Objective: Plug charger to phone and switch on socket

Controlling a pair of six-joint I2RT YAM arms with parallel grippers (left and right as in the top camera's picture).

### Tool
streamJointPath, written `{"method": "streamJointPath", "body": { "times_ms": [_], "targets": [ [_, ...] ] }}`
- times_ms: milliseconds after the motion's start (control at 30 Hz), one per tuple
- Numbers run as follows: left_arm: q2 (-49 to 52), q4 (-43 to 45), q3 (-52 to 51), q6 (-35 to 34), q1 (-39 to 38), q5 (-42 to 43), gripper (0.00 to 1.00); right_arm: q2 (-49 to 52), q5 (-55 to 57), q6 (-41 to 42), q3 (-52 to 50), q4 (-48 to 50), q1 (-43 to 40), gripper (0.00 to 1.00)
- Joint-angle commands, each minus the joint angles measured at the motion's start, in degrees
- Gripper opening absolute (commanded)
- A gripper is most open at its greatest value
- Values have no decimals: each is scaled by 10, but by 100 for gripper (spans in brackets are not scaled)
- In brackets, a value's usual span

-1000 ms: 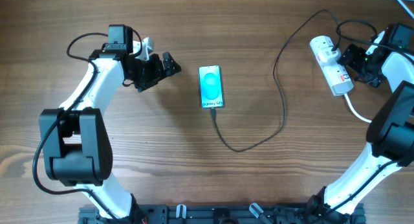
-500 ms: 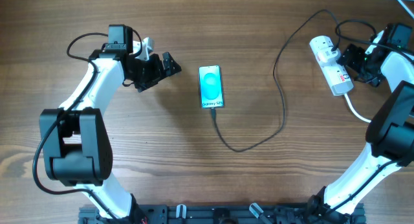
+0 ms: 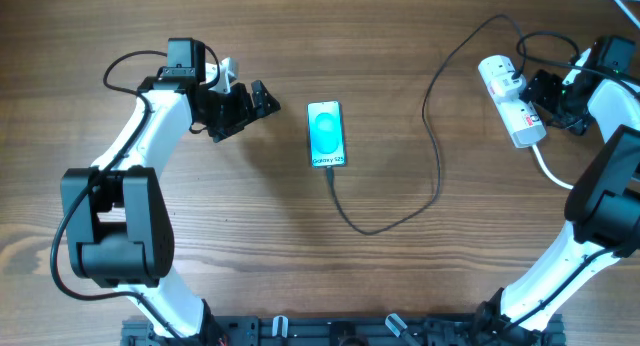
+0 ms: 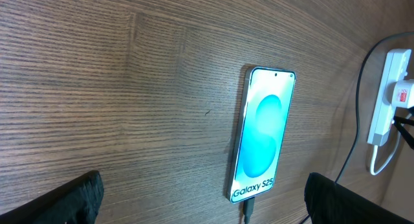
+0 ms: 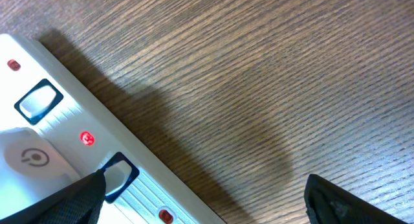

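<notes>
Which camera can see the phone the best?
The left wrist camera: the phone looks big and you can read "Galaxy S25". The overhead view shows it small, mid-table. The right wrist view misses it, showing only the power strip.

Brown wood-grain table [image 3: 250,236] (knots visible); even, soft light.

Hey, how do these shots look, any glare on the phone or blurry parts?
Overhead: even light, sharp, phone bright without glare. Left wrist: its screen washes toward white. Right wrist: the socket casts a dark shadow on the table; right gripper blurred at the corners.
</notes>
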Motion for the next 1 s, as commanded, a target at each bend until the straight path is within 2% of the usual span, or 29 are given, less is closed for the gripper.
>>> {"method": "streamJointPath", "body": {
  "times_ms": [0, 233, 333, 533, 767, 967],
  "targets": [
    [-16, 0, 5, 0, 4, -4, 100, -22, 2, -62, 10, -29, 8, 100],
    [-16, 0, 5, 0, 4, -4, 100, -99, -1, -69, 15, -38, 3, 100],
    [-16, 0, 5, 0, 4, -4, 100, -99, -58, -148, 5, -38, 4, 100],
    [-16, 0, 5, 0, 4, -4, 100, -98, -69, -206, -10, -47, 16, 99],
    [-16, 0, 5, 0, 4, -4, 100, -86, -60, -227, -10, -93, 22, 95],
    [-16, 0, 5, 0, 4, -4, 100, -54, -11, -224, -10, -113, 28, 96]
  ]
}}
